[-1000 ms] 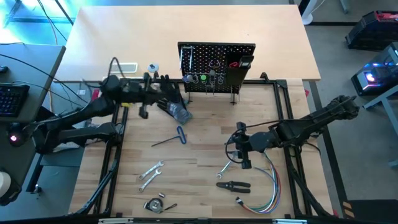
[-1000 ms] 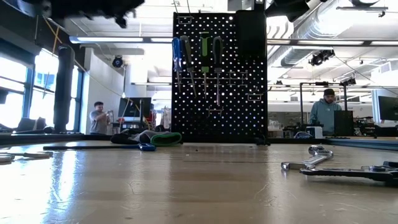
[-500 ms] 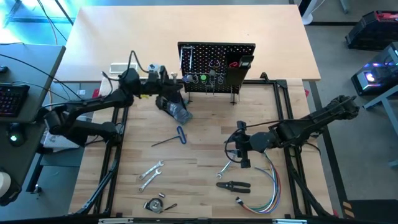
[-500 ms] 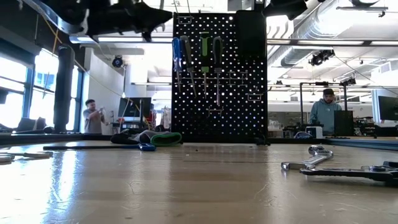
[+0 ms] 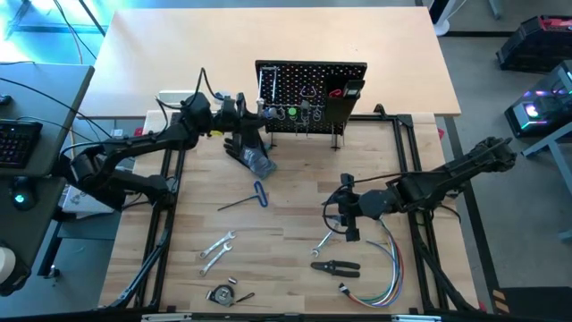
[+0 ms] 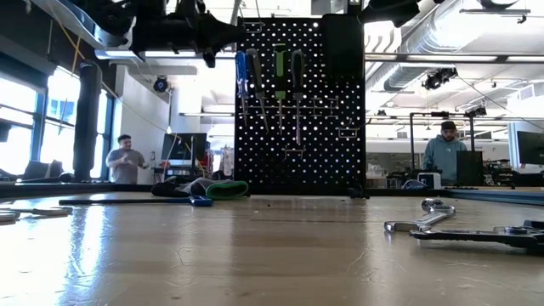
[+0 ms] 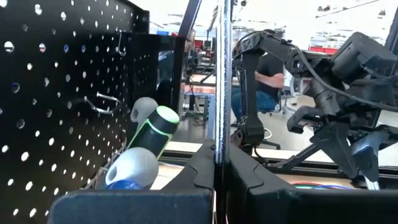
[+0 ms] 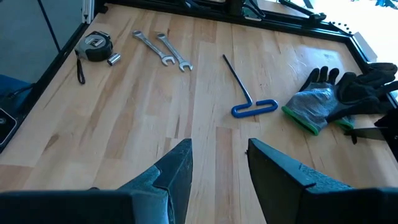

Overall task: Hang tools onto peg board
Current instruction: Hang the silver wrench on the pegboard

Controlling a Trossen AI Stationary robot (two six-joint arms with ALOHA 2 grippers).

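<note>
The left hand (image 5: 243, 114) is closed on a thin steel ruler (image 7: 219, 81), held upright beside the peg board (image 5: 311, 94), probably to hook it there. The right hand (image 8: 219, 163) waits open above the desk (image 5: 286, 224), where wrenches (image 5: 216, 249) lie.

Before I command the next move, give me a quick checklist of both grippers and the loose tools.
1. Left gripper shut, beside the black perforated peg board: ok.
2. Tool held in the left gripper: cannot tell; only a thin bright strip shows at its fingers.
3. Right gripper open and empty above the wooden table: ok.
4. Blue-handled hex key lying free: ok.
5. Two silver wrenches lying flat, away from both arms: ok.
</note>
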